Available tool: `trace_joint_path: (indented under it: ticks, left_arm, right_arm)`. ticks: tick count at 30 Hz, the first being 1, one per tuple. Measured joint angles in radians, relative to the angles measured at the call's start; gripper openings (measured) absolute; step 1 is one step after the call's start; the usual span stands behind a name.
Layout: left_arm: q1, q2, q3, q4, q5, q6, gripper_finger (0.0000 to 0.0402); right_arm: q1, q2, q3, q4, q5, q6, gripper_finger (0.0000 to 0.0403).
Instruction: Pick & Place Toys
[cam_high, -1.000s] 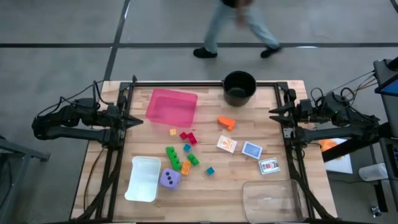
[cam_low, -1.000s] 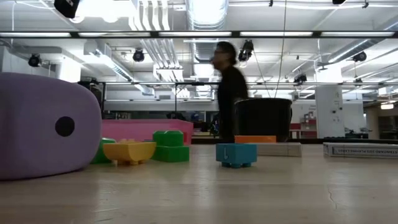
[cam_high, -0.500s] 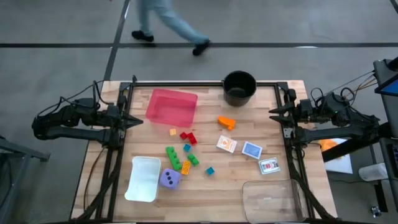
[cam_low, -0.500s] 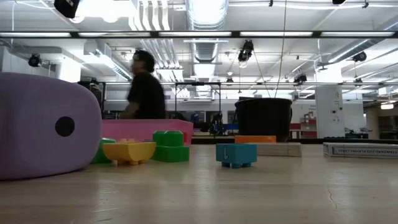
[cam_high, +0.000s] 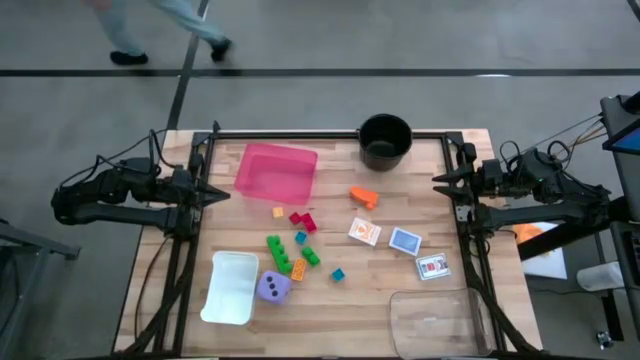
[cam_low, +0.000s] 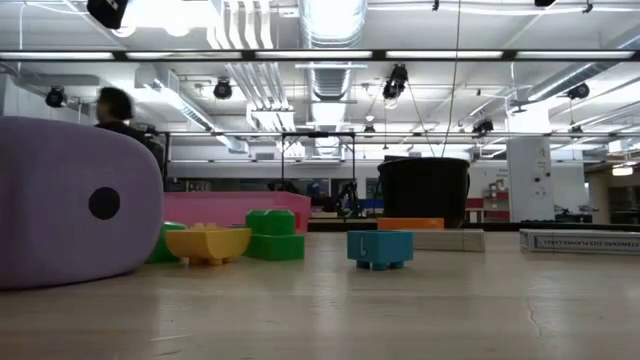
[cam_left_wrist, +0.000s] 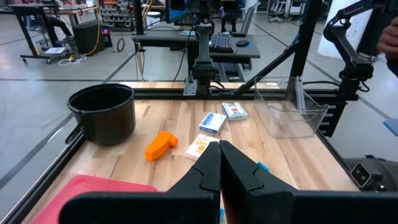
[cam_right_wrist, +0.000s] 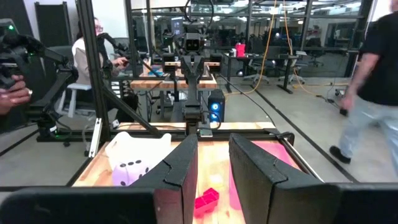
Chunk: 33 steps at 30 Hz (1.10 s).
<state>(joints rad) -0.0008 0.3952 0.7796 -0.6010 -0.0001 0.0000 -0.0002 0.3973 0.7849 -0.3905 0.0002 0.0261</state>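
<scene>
Both grippers parked at table edges, left (cam_high: 222, 193) pressed together, right (cam_high: 438, 181) spread; toys (cam_high: 300, 240) between

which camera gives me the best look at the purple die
The low view: the purple die fills its left side, one dark dot showing. The high view shows it small, by the white tray. The right wrist view glimpses it; the left wrist view doesn't.

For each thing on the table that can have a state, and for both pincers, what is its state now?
Left pincer: shut, empty, at the table's left edge.
Right pincer: slightly open, empty, at the table's right edge.
Pink tray: upright, empty.
Black pot: upright, no lid.
Purple die: on the table, several dots up.
Clear container: upright, empty.
White container: beside the die, contents cannot be told.
</scene>
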Motion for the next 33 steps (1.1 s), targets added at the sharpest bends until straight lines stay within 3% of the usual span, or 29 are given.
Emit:
trace_joint_path:
  ticks: [9, 33]
  left_arm:
    - [0.0, 0.0, 0.0, 0.018, -0.007, 0.0, 0.0002]
    - [0.0, 0.0, 0.0, -0.002, -0.007, 0.0, 0.0002]
  right_arm:
    - [0.0, 0.013, 0.0, 0.091, 0.0, 0.0, 0.0096]
    - [0.0, 0.017, 0.0, 0.091, 0.0, 0.0, 0.0096]
